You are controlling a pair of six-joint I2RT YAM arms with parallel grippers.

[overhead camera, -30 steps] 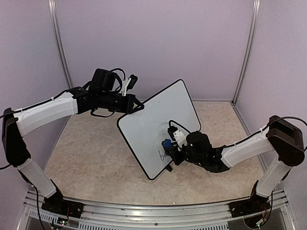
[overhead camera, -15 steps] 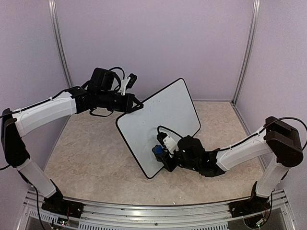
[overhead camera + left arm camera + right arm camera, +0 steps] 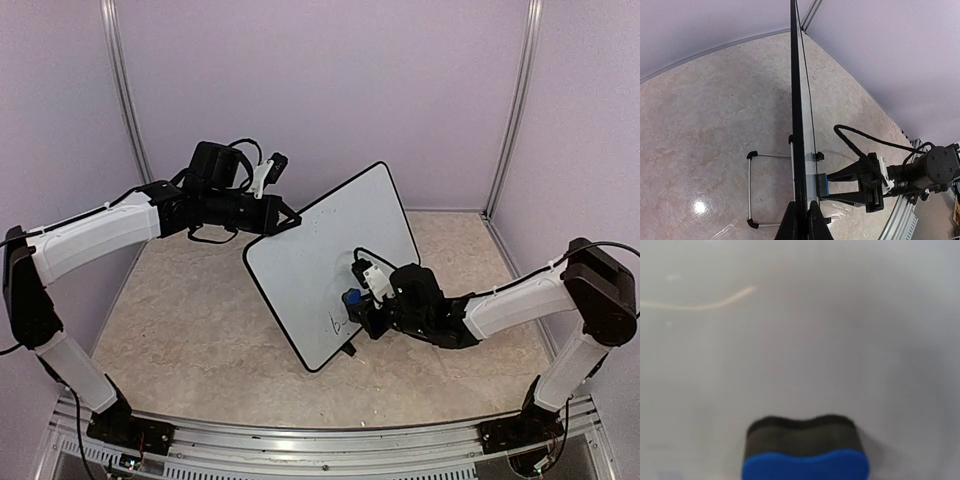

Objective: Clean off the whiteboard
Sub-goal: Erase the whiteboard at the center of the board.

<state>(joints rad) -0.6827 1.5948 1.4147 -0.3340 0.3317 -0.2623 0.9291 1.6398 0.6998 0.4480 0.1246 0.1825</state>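
Note:
The whiteboard (image 3: 320,250) stands tilted on its lower edge, with some black writing (image 3: 338,322) near its lower corner. My left gripper (image 3: 288,224) is shut on its upper left rim. In the left wrist view the board's black rim (image 3: 796,125) shows edge-on, clamped between my left gripper's (image 3: 804,222) fingertips. My right gripper (image 3: 354,300) is shut on a blue eraser block (image 3: 349,297) and presses its dark felt against the board face just above the writing. The eraser (image 3: 805,455) and white board surface (image 3: 800,340) fill the right wrist view; its fingers are hidden there.
A wire stand (image 3: 751,190) with black end caps props the board from behind on the beige floor (image 3: 190,320). A black clip foot (image 3: 350,350) shows at the board's lower edge. Purple walls enclose the cell on three sides.
My right gripper swept the eraser down and left over the writing, then back up and right to about where it began. Writing remains. The left gripper and board barely moved.

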